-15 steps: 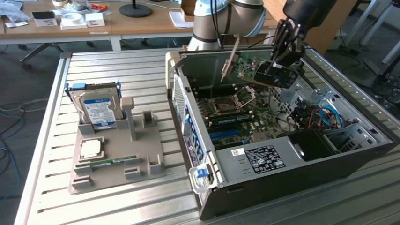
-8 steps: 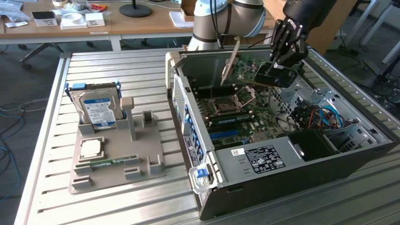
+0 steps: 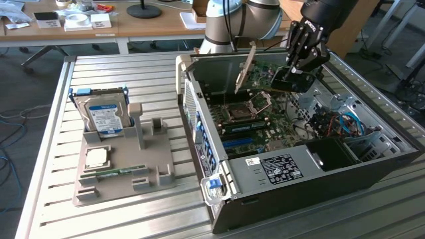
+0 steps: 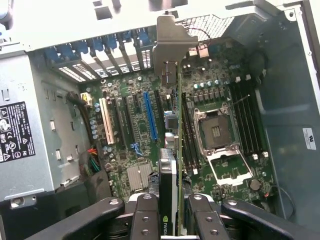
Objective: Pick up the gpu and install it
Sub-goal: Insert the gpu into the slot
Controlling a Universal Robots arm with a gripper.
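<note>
your gripper [image 3: 299, 67] is clamped on the gpu [image 4: 169, 175], held edge-on above the mobo [image 4: 135, 130] inside the open pc case [image 3: 332, 167], not seated. risk: card looks offset from the blue slot [image 4: 150, 115]; pressing down misaligned could bend the bracket [image 4: 170, 40] or scrape board comps.

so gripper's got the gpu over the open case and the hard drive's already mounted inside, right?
No: the hard drive stands in the grey holder outside the case, per the exterior view. The gripper does hold the gpu over the open case.
</note>
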